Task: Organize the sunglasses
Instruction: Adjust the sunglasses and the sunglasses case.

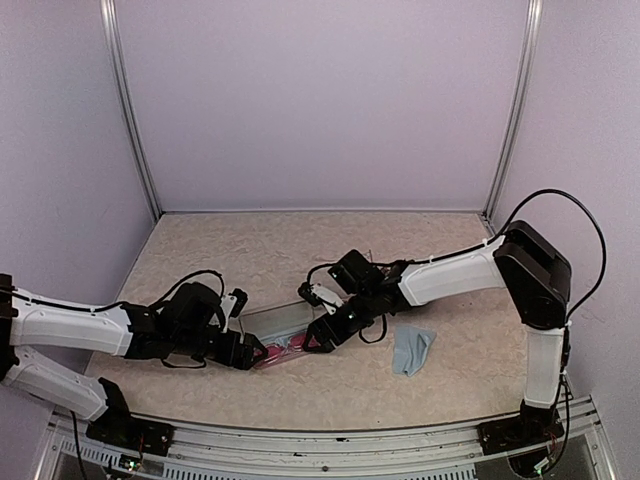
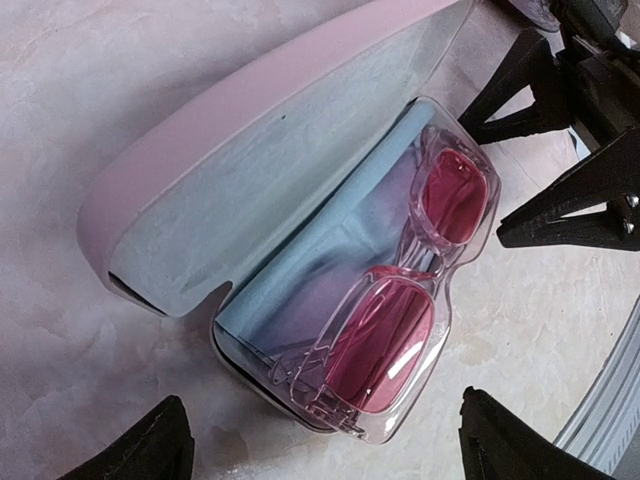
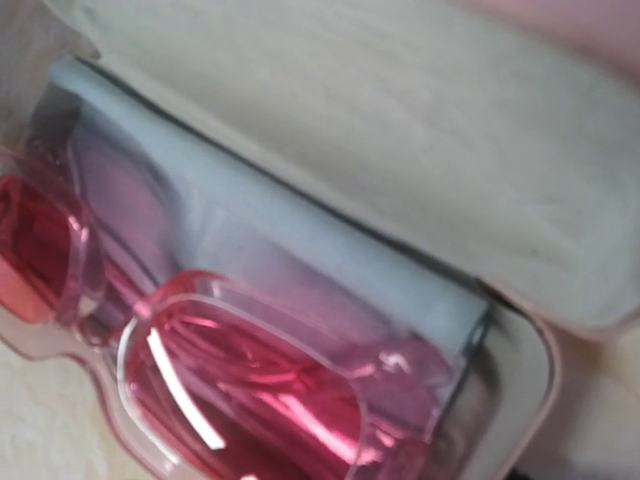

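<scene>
Item: one pair of sunglasses [image 2: 385,340], clear-pink frame with red-pink lenses. You'll find it folded in the open pink case [image 2: 250,130], lying on a light-blue cloth [image 2: 320,250], with the case on the tabletop [image 2: 80,380]. Your left fingers [image 2: 150,445] are apart, flanking one end of the case and gripping nothing. Your right fingers [image 2: 575,195] are apart just beside the other end, also gripping nothing.

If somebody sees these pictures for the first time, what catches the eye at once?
The red-pink sunglasses stand out most: they lie in the open pink case, on a light-blue cloth, near the front edge of the table. The left gripper and the right gripper hang open at either end of the case. A second light-blue cloth lies loose to the right.
</scene>
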{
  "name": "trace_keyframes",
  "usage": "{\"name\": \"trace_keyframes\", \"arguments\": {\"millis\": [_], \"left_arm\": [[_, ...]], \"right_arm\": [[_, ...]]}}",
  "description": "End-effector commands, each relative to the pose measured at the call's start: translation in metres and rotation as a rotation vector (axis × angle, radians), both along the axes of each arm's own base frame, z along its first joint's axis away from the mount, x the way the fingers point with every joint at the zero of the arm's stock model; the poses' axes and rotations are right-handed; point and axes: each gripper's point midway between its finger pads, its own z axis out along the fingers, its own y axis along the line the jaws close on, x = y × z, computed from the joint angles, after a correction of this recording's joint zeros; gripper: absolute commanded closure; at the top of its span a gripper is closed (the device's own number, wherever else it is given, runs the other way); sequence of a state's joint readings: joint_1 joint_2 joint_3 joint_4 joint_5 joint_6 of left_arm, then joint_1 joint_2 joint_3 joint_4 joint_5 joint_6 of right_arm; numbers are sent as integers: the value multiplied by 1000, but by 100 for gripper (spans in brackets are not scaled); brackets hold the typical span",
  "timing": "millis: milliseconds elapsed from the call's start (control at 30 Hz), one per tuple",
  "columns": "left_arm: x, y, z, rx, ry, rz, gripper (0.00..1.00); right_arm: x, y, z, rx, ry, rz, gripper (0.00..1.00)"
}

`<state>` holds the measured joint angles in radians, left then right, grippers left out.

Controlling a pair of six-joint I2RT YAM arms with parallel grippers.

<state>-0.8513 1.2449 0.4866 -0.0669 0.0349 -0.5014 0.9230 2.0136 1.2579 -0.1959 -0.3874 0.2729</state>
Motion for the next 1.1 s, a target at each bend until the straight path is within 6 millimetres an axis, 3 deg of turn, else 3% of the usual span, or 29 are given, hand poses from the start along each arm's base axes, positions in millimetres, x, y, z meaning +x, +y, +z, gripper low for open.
{"name": "trace_keyframes", "arguments": {"millis": [0, 200, 367, 1067], "left_arm": [[-5, 4, -8, 21, 12, 2, 10], [-17, 0, -23, 121, 16, -19, 7], [-14, -3, -31, 166, 15, -10, 8], [1, -14, -28, 138, 18, -8, 31]], "right_arm": [[-11, -3, 7, 7, -4, 25, 25], [-12, -10, -2, -76, -65, 28, 21], [-13, -11, -7, -100, -72, 32, 21], [-3, 3, -7, -95, -92, 16, 30]]}}
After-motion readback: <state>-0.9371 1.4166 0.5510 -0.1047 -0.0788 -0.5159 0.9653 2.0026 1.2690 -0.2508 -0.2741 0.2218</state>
